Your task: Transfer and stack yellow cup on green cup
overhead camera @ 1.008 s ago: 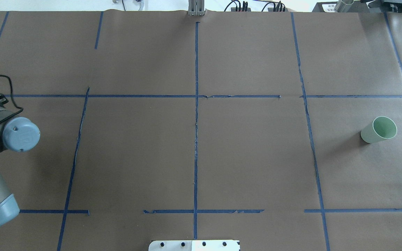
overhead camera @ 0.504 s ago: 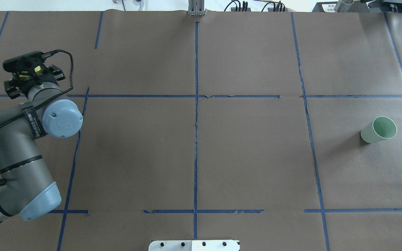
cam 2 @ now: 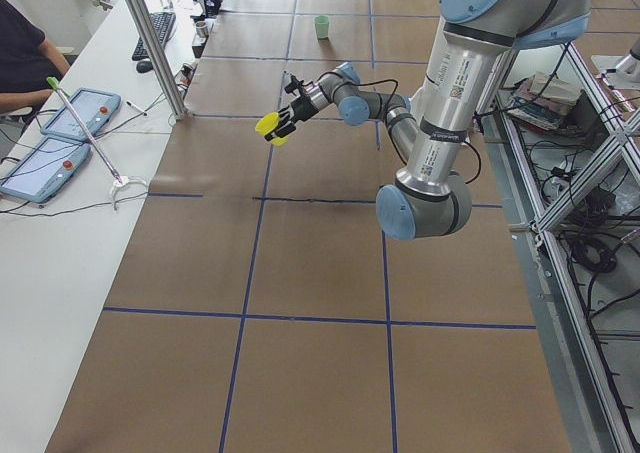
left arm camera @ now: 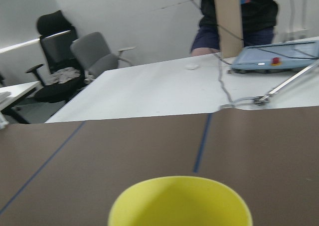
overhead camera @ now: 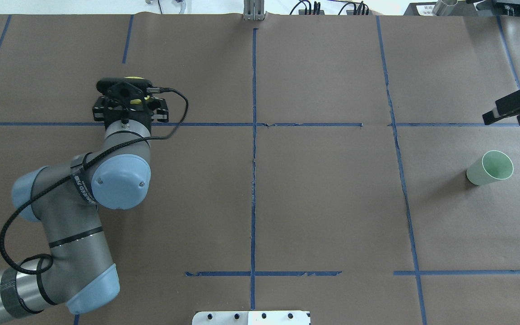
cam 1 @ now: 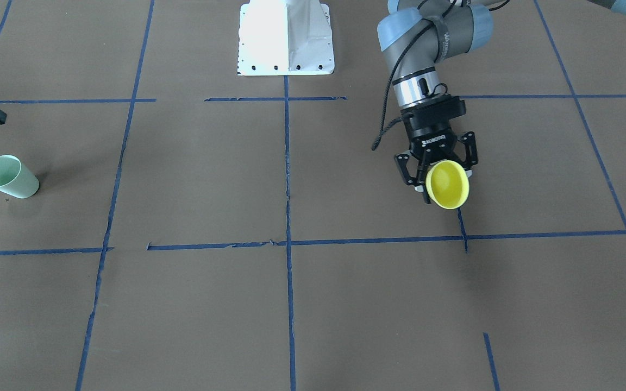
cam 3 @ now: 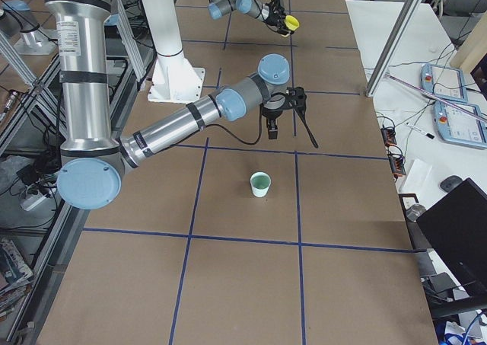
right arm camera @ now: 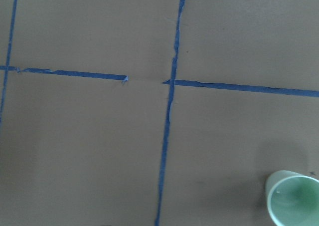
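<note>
The yellow cup (cam 1: 446,185) is held above the table in my left gripper (cam 1: 439,172), which is shut on it, mouth tilted away from the robot. It fills the bottom of the left wrist view (left arm camera: 179,202). Overhead, the left gripper (overhead camera: 129,97) hides nearly all of it. The green cup (overhead camera: 490,168) stands upright on the table at the far right and also shows in the front view (cam 1: 8,177) and the right wrist view (right arm camera: 294,198). My right gripper (overhead camera: 503,118) hovers just beyond the green cup, open and empty.
Brown paper with blue tape lines (overhead camera: 253,135) covers the table. The white robot base (cam 1: 286,38) stands at the near edge. An operator's white desk with teach pendants (cam 2: 70,123) runs along the far side.
My left arm has swung in from the left edge towards the middle, carrying the yellow cup. My right gripper has come into view at the right edge. The green cup has not moved.
</note>
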### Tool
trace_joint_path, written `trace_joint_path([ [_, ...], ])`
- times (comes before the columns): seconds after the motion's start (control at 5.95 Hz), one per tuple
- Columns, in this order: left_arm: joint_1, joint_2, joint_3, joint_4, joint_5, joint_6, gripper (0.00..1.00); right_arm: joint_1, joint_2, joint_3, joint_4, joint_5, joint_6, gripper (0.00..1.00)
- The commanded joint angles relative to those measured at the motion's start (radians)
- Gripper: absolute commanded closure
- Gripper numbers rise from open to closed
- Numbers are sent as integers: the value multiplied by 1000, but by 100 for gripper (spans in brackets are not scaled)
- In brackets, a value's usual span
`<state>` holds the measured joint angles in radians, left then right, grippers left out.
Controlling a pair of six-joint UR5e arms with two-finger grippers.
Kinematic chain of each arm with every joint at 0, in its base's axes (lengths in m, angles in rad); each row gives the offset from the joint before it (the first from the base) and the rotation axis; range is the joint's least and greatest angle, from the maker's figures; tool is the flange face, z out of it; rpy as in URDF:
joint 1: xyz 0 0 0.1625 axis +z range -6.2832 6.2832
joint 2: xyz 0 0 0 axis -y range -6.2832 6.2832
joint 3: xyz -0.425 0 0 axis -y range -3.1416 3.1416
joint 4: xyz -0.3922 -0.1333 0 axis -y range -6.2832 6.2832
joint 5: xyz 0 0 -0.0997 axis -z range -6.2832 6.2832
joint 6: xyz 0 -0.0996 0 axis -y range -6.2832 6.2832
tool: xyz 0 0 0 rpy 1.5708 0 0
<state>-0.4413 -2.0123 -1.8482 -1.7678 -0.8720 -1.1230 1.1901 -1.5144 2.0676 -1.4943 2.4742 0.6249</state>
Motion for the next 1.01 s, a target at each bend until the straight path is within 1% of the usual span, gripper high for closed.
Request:
trace_joint_path([
  [0.0,64,-87,62,-282,-76,256,95,-178,185,6,20,-75,314,0],
  [0.17,91,-86,63,-411,-176,478,95,-308,295,-21,19,-192,381,0],
  [0.34,107,-76,88,-577,-315,647,96,-349,388,-77,17,-234,413,0],
  [0.5,96,-68,92,-658,-467,773,96,-381,439,-111,19,-233,418,0],
  [0.67,96,-78,74,-660,-574,805,96,-398,456,-119,19,-227,417,0],
  [0.84,104,-79,66,-706,-581,804,96,-417,458,-118,20,-209,417,0],
])
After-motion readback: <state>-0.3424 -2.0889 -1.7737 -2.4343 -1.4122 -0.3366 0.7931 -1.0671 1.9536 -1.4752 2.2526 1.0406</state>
